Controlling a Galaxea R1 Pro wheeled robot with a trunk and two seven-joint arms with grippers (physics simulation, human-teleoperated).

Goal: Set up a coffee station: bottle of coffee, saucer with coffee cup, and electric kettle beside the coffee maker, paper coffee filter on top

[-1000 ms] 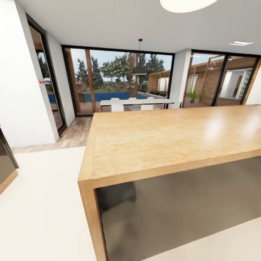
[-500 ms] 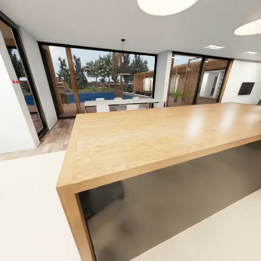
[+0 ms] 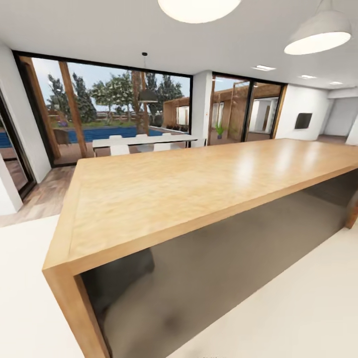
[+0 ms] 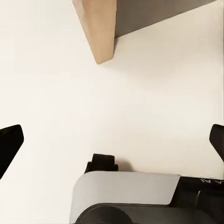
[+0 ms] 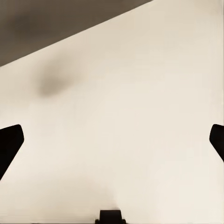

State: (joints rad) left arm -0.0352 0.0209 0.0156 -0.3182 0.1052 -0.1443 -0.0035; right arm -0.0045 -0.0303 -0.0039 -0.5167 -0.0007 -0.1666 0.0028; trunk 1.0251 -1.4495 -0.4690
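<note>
None of the coffee things are in sight. A long wooden island counter [image 3: 189, 184] with a bare top fills the head view. In the left wrist view my left gripper [image 4: 112, 142] is open over the pale floor, its black fingertips [image 4: 9, 144] wide apart, with the island's wooden corner leg [image 4: 99, 28] beyond and part of my base [image 4: 126, 191] below. In the right wrist view my right gripper [image 5: 112, 142] is open over the floor, with nothing between its fingertips [image 5: 10, 142].
The island's dark panel [image 3: 223, 258] faces me, with its near corner [image 3: 54, 268] at the left. Behind it stand a white dining table with chairs [image 3: 141, 142] and glass walls [image 3: 107, 107]. Pendant lamps [image 3: 318, 35] hang overhead. Pale floor [image 3: 298, 308] lies open at the right.
The whole head view has swung to the right: the island and windows slid left in the picture, and more of the room at the right with a second lamp came into view.
</note>
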